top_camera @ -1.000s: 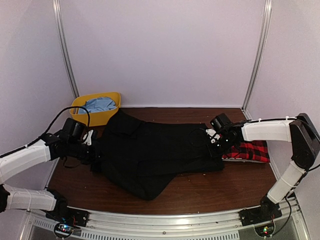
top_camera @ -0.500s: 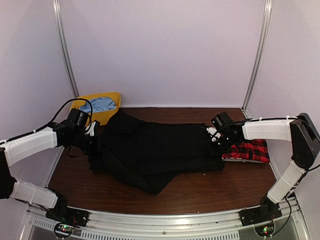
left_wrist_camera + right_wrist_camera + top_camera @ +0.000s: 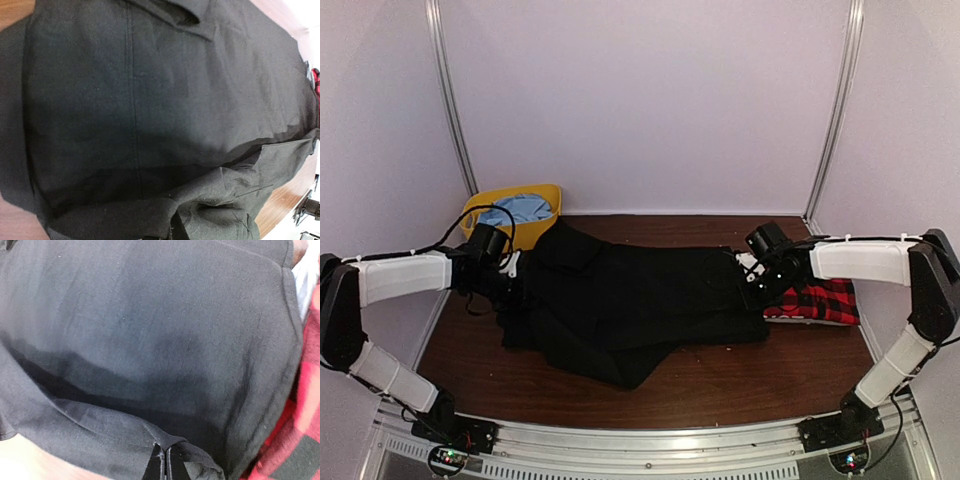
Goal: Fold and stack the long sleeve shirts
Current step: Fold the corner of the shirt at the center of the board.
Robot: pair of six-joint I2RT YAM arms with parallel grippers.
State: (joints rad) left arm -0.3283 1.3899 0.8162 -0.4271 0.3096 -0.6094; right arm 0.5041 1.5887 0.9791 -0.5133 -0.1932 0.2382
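The brown wooden table [image 3: 740, 375] fills the floor of a pale-walled booth. Taking the top view as a clock face centred on the table, the black shirt [image 3: 640, 300] lies across the middle, stretched from 9 o'clock to 3 o'clock. A bunched fold sags off its near edge toward 6 o'clock, and a darker flap lies toward 11 o'clock. In the left wrist view the black shirt [image 3: 150, 110] fills almost the whole picture, with a straight seam running down it and wrinkled folds at 5 o'clock.

The red-and-black plaid shirt [image 3: 820, 300] lies folded flat at 3 o'clock. Its left end is tucked under the black shirt's right edge. The yellow bin [image 3: 525, 238] sits at 10 o'clock in the far left corner, just beside the black shirt's flap, and a light blue cloth [image 3: 520, 208] lies inside it.

The left gripper [image 3: 512, 277] is at 9 o'clock, pressed into the black shirt's left edge. Its fingers are lost against the dark cloth, so I cannot tell whether it is clamped or parted.

The right gripper [image 3: 757, 283] is at 3 o'clock on the shirt's right edge. In its wrist view the right gripper [image 3: 162, 465] has its tips pinched together on a fold of the black shirt [image 3: 150, 330], with the plaid shirt [image 3: 300, 440] showing at 4 o'clock.
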